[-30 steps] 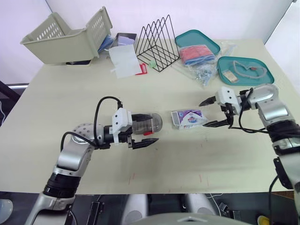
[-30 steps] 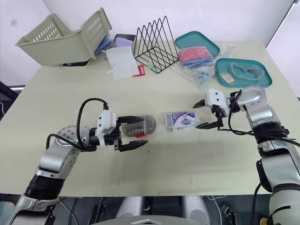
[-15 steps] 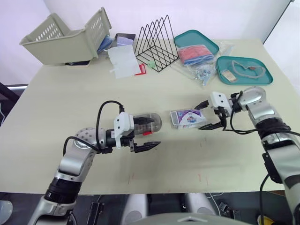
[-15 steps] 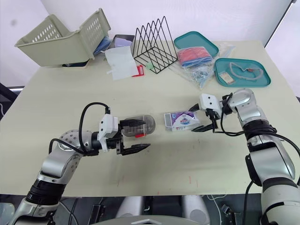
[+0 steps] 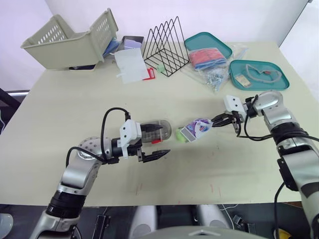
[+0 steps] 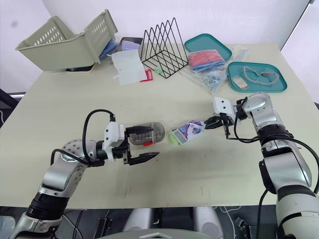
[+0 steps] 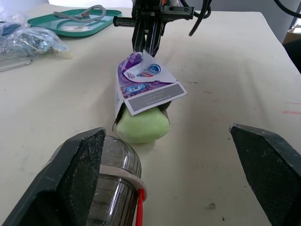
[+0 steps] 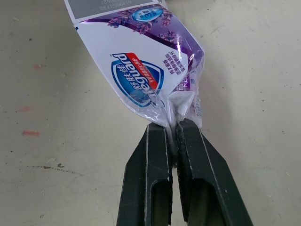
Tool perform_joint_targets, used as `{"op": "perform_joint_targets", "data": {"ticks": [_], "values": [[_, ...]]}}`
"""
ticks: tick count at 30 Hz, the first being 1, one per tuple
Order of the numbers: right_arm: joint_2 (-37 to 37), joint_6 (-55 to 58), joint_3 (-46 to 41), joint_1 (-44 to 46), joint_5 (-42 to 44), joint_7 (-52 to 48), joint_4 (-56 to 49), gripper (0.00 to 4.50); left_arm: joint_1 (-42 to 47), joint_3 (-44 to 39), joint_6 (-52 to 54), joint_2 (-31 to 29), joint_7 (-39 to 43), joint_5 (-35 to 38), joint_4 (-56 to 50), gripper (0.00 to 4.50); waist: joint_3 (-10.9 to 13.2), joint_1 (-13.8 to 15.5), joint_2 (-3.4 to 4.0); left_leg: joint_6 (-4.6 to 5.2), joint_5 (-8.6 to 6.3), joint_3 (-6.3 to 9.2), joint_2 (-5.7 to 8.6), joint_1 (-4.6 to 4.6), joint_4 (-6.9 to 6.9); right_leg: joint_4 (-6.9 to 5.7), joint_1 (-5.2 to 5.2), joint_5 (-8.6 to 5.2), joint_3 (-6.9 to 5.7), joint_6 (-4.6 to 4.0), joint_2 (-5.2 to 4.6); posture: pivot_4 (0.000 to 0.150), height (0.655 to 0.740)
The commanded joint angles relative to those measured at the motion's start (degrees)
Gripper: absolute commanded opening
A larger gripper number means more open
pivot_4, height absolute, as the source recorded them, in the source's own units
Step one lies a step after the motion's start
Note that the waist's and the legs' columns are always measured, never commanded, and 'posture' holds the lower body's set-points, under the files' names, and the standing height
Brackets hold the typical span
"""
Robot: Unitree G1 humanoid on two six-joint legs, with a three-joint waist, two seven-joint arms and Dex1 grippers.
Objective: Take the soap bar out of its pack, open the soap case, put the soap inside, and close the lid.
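The soap pack (image 8: pixel 136 77) carries a blue "Safeguard" logo; its smaller print is unreadable.

The right gripper (image 8: pixel 172 129) has been closed on the pack (image 6: pixel 189 130), whose right end is now lifted. The soap (image 7: pixel 142 126) has been exposed at its left end.

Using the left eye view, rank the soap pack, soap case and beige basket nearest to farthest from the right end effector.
1. Soap pack, pinched in the right end effector.
2. Soap case, mid-table to its left.
3. Beige basket, far left corner.
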State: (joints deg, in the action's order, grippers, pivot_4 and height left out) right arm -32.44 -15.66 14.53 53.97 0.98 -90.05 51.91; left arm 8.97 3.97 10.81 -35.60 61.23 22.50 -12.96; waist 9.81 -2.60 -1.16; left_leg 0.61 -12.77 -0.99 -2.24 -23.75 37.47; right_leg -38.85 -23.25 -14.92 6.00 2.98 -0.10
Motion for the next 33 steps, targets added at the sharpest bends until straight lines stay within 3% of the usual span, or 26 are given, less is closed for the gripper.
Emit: {"op": "perform_joint_targets", "data": {"ticks": [1, 7, 18, 25, 33], "values": [[-1.2, 0.3, -1.0, -0.4, -0.4, 1.1, -1.7, 0.05, 0.1, -0.6, -1.2, 0.1, -0.4, 0.1, -1.6, 4.5, 0.0, 0.0, 0.0, 0.0, 0.0, -0.01, 0.0, 0.0, 0.01, 0.0, 0.0, 0.0, 0.0, 0.0, 0.0, 0.15, 0.74], [-4.8, 4.6, -3.0, -4.1, 0.8, 2.9, -9.9, 0.05, 0.3, -0.7, -1.4, 0.3, -0.9, -0.3, -0.4, 4.5, 0.0, 0.4, 0.0, 0.0, 0.0, -0.01, 0.01, -0.02, 0.02, 0.01, 0.0, 0.0, 0.02, 0.0, -0.01, 0.15, 0.74], [-20.2, 27.8, -8.3, -20.2, 2.2, 9.0, -44.5, 0.05, 1.1, -0.9, -2.0, 0.1, -1.0, -0.7, 1.9, 4.5, 0.0, 0.1, 0.01, 0.01, -0.01, -0.02, 0.02, -0.12, -0.02, 0.02, -0.09, -0.01, 0.04, 0.0, -0.03, 0.15, 0.74], [-24.6, 34.2, -6.8, -21.7, -1.9, 13.2, -52.4, 0.05, 1.6, -0.7, -1.9, -0.2, -0.4, -0.8, 2.3, 4.5, 0.0, 0.2, 0.01, 0.01, 0.0, -0.14, 0.0, -0.05, 0.03, -0.01, -0.13, -0.02, 0.15, 0.04, 0.02, 0.15, 0.74], [-27.7, 30.9, -6.9, -23.0, -4.0, 13.9, -53.5, 0.05, 1.9, -0.5, -1.9, -0.1, 0.1, -0.9, 2.5, 4.5, 0.0, 0.3, -0.01, 0.01, 0.0, -0.17, 0.02, -0.21, 0.0, 0.03, -0.24, -0.02, 0.15, 0.02, -0.02, 0.15, 0.74]]}}
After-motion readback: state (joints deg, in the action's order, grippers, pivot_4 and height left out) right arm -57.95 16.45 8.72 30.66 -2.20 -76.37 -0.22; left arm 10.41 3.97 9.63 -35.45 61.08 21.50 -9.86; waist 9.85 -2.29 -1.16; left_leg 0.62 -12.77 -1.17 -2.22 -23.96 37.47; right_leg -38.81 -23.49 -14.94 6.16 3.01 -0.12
